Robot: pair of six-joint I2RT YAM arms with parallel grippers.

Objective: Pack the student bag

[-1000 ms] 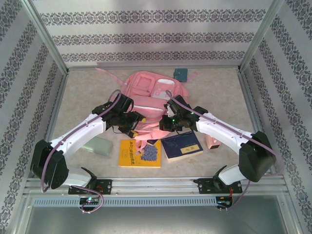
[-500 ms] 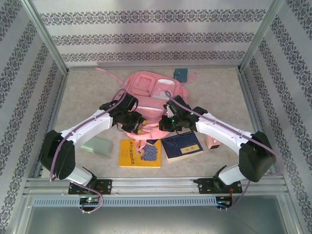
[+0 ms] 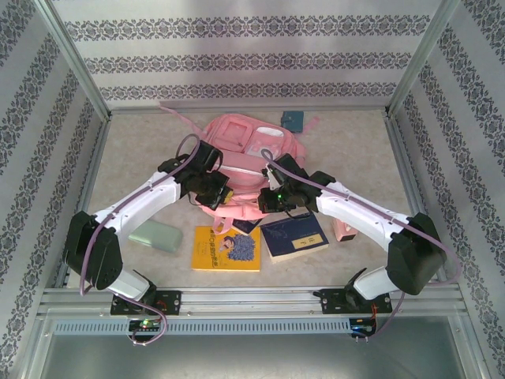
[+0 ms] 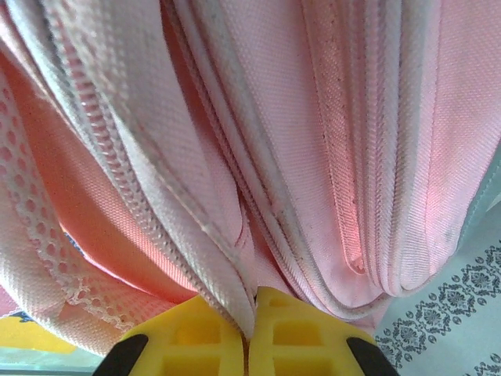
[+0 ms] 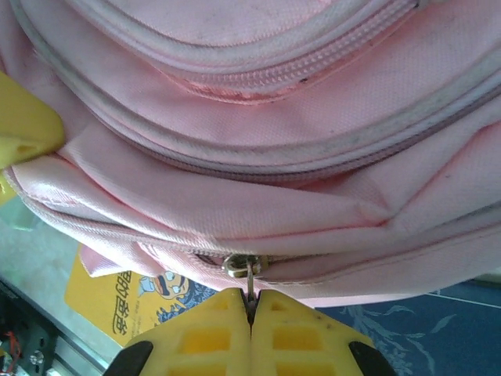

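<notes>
**Left jaws have just closed on the student bag (image 3: 251, 142).**
The bag lies flat on the worktop (image 3: 134, 150), with both arms at its near edge. The left jaws now pinch a fabric fold beside a zip, and the right jaws stay shut on the zip pull (image 5: 247, 268) (probably the same opening). With the bag braced, the zip can likely be drawn. The yellow book (image 3: 227, 249) waits just nearer than the bag.

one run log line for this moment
left pincer: shut on soft pink fabric backpack edge | right pincer: shut on its metal zip pull
</notes>
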